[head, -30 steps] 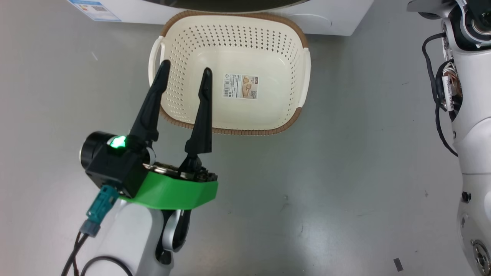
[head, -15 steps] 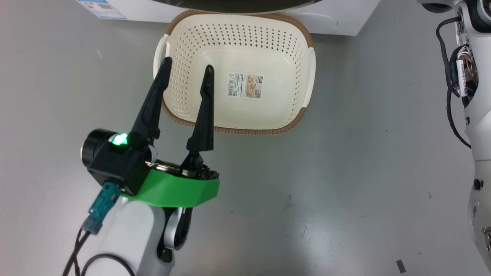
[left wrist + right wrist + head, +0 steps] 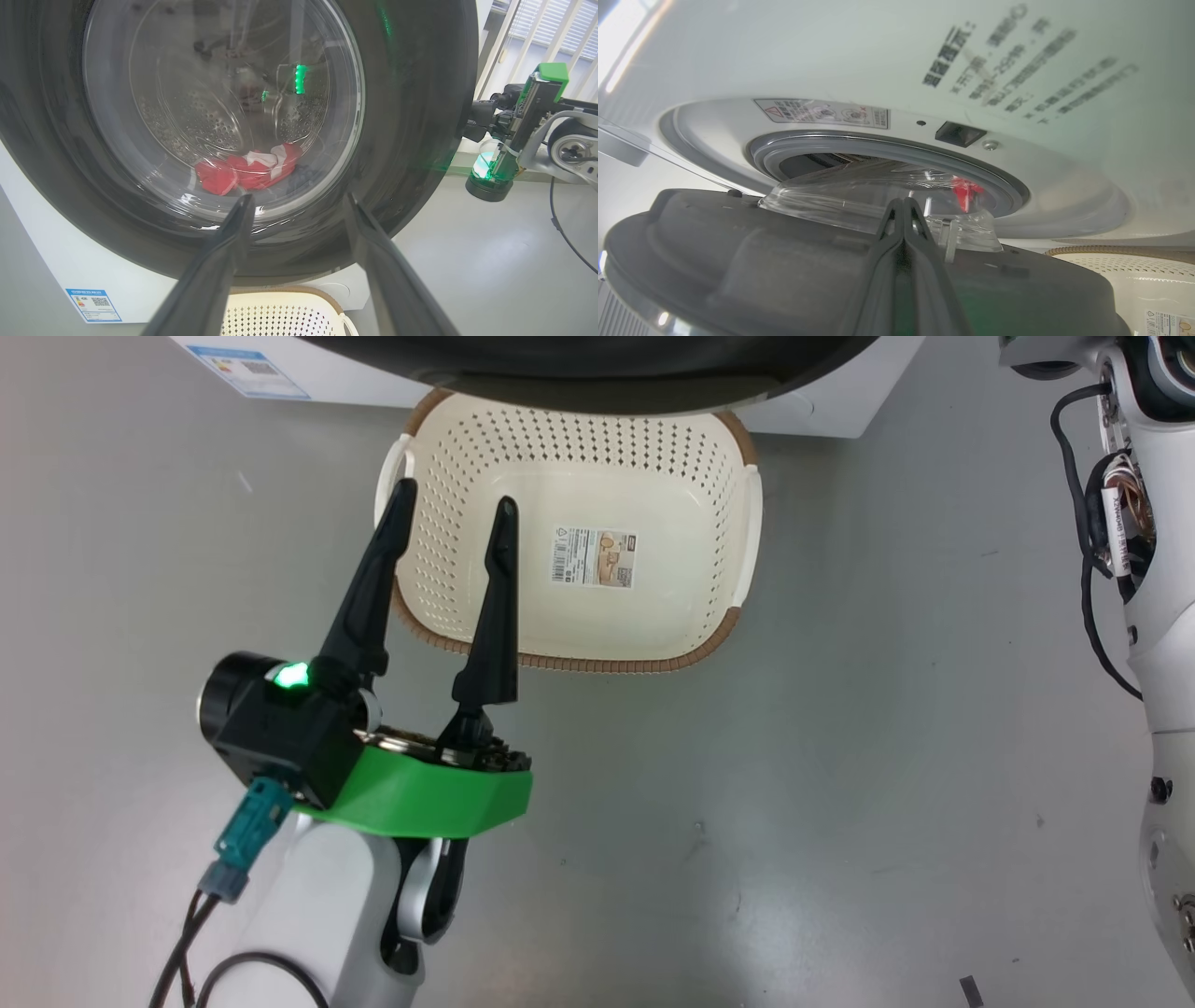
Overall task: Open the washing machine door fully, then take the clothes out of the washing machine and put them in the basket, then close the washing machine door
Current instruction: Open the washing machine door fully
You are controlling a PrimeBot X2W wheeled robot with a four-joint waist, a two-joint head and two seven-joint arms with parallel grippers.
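Washing machine door (image 3: 738, 261) ajar; clothes (image 3: 247, 169) behind glass

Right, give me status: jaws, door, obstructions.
Left gripper jaws open, empty. Right gripper jaws shut behind the washing machine door, partly open. Clothes in drum. Door overhangs basket.

The head camera looks steeply down on the floor (image 3: 887, 756) and the basket (image 3: 709, 523) at upper centre, the left wrist camera faces the washing machine door (image 3: 411, 116) closely from outside, the right wrist camera peers along its inner side at the washing machine (image 3: 831, 46), and all three share the basket.
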